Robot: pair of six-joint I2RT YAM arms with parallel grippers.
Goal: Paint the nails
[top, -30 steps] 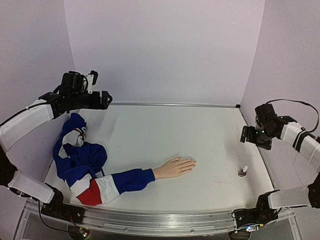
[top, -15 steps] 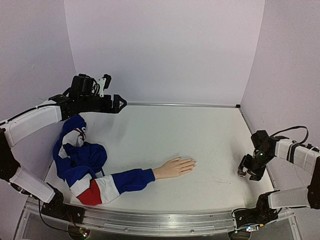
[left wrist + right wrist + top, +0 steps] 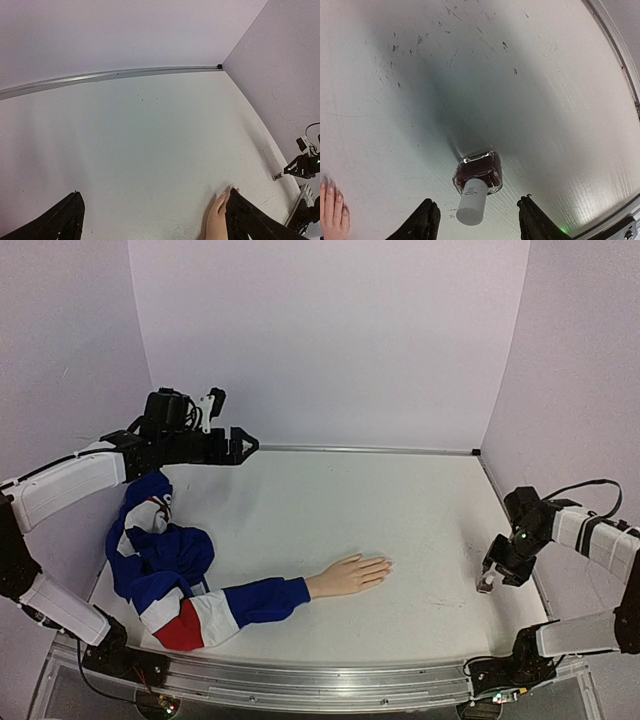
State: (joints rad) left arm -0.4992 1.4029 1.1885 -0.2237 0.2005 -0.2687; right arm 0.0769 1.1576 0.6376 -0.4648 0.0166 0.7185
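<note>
The peach mannequin hand [image 3: 350, 574] lies palm down at the table's middle, its blue, white and red sleeve [image 3: 215, 608] trailing left. Its nails [image 3: 330, 190] are tiny and pale at the fingertips. A small dark polish bottle [image 3: 477, 172] with a pale cap [image 3: 471, 202] stands upright near the right edge. My right gripper [image 3: 480, 220] hangs over it, open, one finger on each side of the cap with gaps showing. My left gripper [image 3: 245, 445] is open, high at the back left, away from the hand [image 3: 217, 220].
The bunched sleeve cloth [image 3: 150, 540] fills the left side. A metal rail [image 3: 350, 450] runs along the back wall. The right side rail [image 3: 615, 45] lies close to the bottle. Walls close in on the left, back and right.
My right gripper came down from high at the right onto the bottle, and its jaws narrowed around the cap. My left arm swung right along the back, then held.
</note>
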